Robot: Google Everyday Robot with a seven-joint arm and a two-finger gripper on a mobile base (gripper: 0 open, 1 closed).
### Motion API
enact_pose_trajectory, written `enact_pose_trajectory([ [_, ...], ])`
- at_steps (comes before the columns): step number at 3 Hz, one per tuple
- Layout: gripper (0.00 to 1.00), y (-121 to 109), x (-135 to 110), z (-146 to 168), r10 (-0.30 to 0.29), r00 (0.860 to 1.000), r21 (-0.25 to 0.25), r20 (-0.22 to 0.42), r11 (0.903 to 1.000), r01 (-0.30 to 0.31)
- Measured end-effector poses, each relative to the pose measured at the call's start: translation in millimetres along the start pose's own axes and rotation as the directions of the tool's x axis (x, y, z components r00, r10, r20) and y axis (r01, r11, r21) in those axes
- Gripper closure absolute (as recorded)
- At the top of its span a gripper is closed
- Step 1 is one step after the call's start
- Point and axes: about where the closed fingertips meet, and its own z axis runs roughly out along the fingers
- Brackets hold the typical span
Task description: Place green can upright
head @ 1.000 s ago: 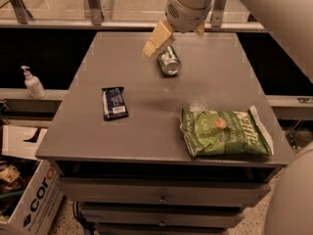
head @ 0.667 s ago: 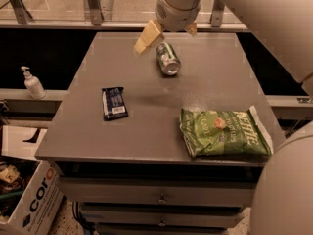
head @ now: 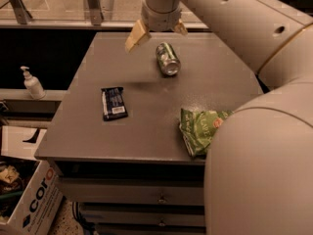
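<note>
The green can (head: 167, 58) lies on its side near the back middle of the grey table (head: 146, 126), its silver end facing the camera. My gripper (head: 158, 32) hangs just above and behind the can, not touching it. Its two tan fingers (head: 137, 35) are spread wide apart and hold nothing. The white arm runs from the gripper across the upper right and down the right side of the camera view.
A dark snack bar (head: 113, 103) lies left of centre on the table. A green chip bag (head: 200, 129) lies at the front right, partly hidden by my arm. A soap dispenser (head: 33, 83) stands on a ledge at left, with a cardboard box (head: 29, 199) below.
The gripper has moved left, away from the can, with its fingers still spread. The can stays lying down. My arm now covers more of the chip bag.
</note>
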Motion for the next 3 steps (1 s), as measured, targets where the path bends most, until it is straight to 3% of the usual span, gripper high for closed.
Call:
enact_pose_trajectory([
  [1, 0.0, -3, -15, 23, 0.064, 0.998, 0.044, -0.03, 0.9971, -0.062],
  [3, 0.0, -12, -27, 63, 0.191, 0.976, 0.107, -0.107, 0.9778, -0.18],
])
